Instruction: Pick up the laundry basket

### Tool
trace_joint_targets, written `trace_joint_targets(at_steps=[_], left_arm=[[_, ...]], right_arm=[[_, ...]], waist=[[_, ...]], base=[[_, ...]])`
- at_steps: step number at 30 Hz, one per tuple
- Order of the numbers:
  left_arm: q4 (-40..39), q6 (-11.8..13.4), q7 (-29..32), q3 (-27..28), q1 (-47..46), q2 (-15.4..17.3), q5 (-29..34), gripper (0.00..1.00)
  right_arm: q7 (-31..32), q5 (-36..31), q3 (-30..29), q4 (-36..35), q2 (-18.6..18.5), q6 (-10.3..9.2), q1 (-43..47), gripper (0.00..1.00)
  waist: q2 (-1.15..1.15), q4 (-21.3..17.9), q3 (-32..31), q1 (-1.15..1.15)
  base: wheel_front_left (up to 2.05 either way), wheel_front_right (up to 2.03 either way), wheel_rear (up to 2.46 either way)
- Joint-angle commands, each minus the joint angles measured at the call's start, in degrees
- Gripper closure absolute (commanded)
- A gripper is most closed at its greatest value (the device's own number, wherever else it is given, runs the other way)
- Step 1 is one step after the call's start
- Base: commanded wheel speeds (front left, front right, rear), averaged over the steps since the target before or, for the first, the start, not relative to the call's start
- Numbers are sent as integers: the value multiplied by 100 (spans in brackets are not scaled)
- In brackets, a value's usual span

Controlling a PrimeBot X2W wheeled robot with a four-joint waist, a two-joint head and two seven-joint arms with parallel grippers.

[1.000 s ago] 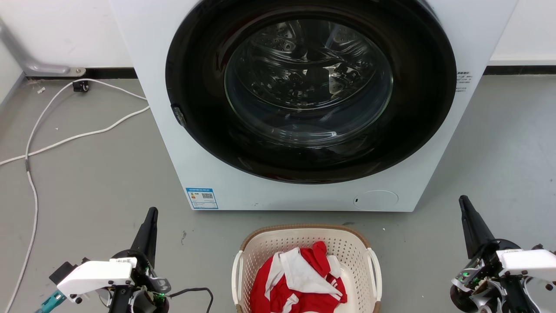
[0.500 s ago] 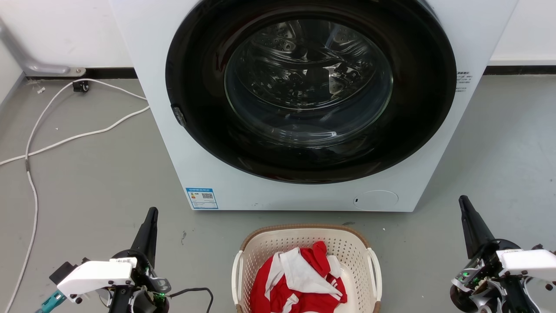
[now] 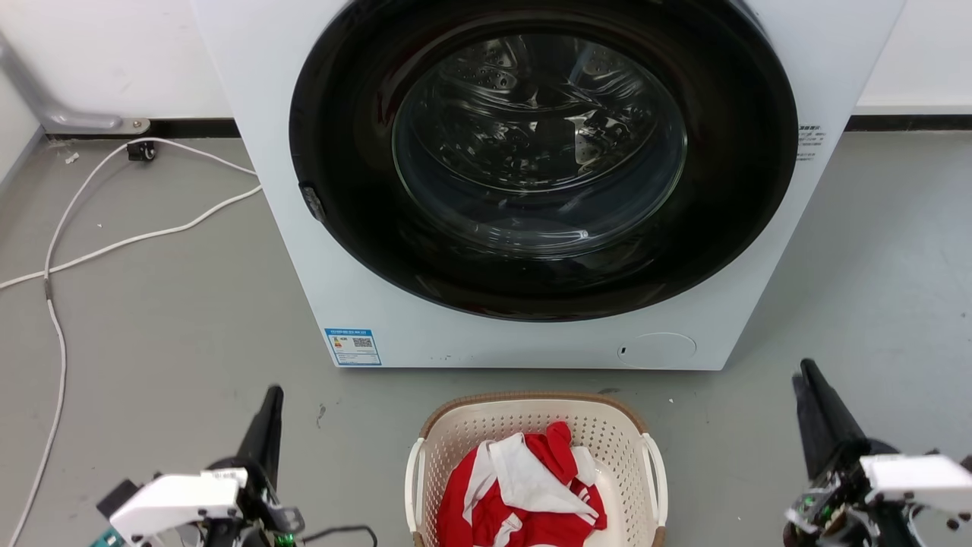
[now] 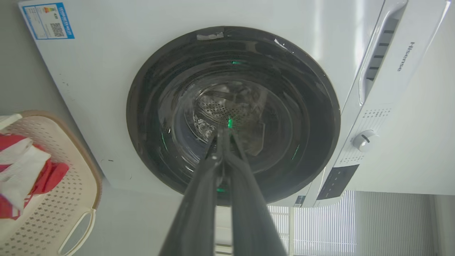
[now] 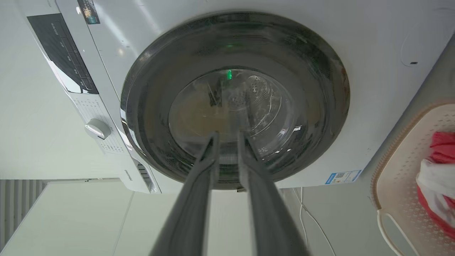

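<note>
Our left claw (image 3: pixel 272 393), fingers pressed together, hangs left of the laundry basket (image 3: pixel 465 433), which sits on the floor (image 3: pixel 190 304) before the washing machine (image 3: pixel 531 346), between the two claws so each can likely take a side. Our right claw (image 3: pixel 805 374), fingers slightly parted, hovers well to its right.

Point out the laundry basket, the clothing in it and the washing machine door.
laundry basket (image 3: pixel 486 425): head view, perforated far wall.
clothing (image 3: pixel 531 475): head view, white fold.
washing machine door (image 3: pixel 539 137): head view, glass middle.

Long dark fingers (image 3: pixel 266 429), white wrist housings (image 3: pixel 178 497)
</note>
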Motion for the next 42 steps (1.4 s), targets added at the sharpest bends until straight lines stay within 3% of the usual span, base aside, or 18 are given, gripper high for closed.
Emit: trace_joint_targets(at_steps=[1, 20, 34, 42], left_arm=[[71, 1, -5, -7, 76, -16, 4, 0], [-249, -3, -506, 44, 271, -11, 682, 0], [-701, 133, -831, 540, 266, -7, 1787, 0], [-1485, 411, -996, 415, 302, -5, 3140, 0]], right_arm=[[-5, -3, 6, 70, 9, 0, 79, 0], [-510, -696, 77, -205, 7, 1, 192, 0], [-835, -2687, -55, -697, 5, 2, 95, 0], [-1002, -4005, 161, -1213, 4, 3, 99, 0]], waist=[[0, 0, 0, 0], [0, -15, -3, 0], [0, -19, 3, 0], [0, -25, 18, 0]], base=[[0, 0, 0], [0, 0, 0], [0, 0, 0], [0, 0, 0]])
